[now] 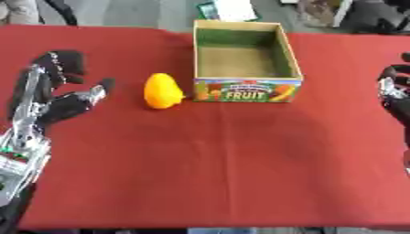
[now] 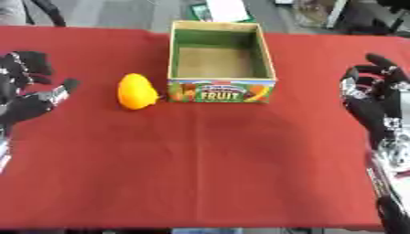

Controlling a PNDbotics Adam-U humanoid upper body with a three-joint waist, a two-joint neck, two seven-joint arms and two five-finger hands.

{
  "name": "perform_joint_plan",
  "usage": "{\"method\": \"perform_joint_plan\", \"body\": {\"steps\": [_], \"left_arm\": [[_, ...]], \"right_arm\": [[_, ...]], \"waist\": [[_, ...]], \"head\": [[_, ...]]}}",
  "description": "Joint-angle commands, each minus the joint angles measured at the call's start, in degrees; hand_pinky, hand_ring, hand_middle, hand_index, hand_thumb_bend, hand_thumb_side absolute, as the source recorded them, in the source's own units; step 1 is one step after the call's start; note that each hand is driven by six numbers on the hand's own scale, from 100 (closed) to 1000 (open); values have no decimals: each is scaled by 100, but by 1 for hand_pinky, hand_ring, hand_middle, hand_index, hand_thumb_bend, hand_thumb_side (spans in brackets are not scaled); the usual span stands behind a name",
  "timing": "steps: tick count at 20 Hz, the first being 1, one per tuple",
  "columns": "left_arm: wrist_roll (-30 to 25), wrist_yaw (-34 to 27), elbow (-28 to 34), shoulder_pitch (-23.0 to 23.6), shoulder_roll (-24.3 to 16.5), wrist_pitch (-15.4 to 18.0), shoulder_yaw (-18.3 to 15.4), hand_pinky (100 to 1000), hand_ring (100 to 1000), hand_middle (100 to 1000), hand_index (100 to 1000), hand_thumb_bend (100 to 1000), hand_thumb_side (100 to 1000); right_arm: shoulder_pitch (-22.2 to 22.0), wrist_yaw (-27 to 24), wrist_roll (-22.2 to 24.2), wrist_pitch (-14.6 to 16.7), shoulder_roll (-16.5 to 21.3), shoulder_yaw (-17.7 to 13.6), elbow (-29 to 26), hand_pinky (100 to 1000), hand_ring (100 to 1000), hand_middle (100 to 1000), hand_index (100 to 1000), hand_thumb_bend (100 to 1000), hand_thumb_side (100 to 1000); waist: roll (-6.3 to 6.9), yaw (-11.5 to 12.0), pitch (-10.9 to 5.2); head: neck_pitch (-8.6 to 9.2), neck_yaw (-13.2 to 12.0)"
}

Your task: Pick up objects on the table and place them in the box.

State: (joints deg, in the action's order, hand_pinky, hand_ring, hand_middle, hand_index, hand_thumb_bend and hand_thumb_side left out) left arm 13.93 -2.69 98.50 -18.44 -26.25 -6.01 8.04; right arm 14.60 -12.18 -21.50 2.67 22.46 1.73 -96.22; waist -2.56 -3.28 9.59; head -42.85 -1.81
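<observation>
So the tabletop [image 1: 240, 160] is covered in a plain red cloth that fills nearly the whole frame, and past its far edge at the top there's a strip of grey floor with some clutter, including papers just behind the box.

The box [image 1: 246, 61] is cardboard, open on top, sitting upper centre, with a colourful "FRUIT" label on the side facing the camera. Inside looks bare, just brown bottom and greenish walls. The orange fruit [image 1: 163, 91] lies on the cloth just beside the box's lower left corner, very close to it, can't quite tell if they touch.

Left hand [image 1: 60, 98] is at the left edge of the frame, mid height, open with thumb spread away from the fingers, holding nothing, well apart from the fruit. Right hand [image 2: 372, 93] shows at the right edge, fingers pointing up and relaxed, open too, nothing in it.
</observation>
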Motion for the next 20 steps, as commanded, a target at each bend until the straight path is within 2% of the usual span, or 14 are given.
{"method": "perform_joint_plan", "body": {"steps": [1, 9, 15, 20], "left_arm": [[-105, 48, 73, -150, -177, -22, 69, 605, 618, 556, 672, 650, 100], [-388, 336, -175, -523, -307, -274, 375, 605, 628, 563, 678, 684, 100], [-658, 958, -620, -903, -337, -661, 667, 620, 654, 583, 691, 695, 100], [-849, 1493, -1110, -1209, -198, -792, 803, 636, 673, 600, 701, 709, 100]], "right_arm": [[51, -21, -9, -12, 98, -60, -92, 627, 613, 630, 807, 141, 110], [43, -24, 3, -13, 94, -50, -86, 627, 613, 630, 807, 141, 111], [41, -25, 16, -15, 94, -39, -81, 627, 613, 629, 807, 141, 110], [33, -28, 19, -15, 86, -34, -74, 627, 613, 629, 807, 141, 110]], "waist": [[19, -18, -85], [28, -66, -108], [41, -107, -118], [45, -133, -117]], "head": [[-46, 1], [-48, -28], [-63, -52], [-69, -43]]}}
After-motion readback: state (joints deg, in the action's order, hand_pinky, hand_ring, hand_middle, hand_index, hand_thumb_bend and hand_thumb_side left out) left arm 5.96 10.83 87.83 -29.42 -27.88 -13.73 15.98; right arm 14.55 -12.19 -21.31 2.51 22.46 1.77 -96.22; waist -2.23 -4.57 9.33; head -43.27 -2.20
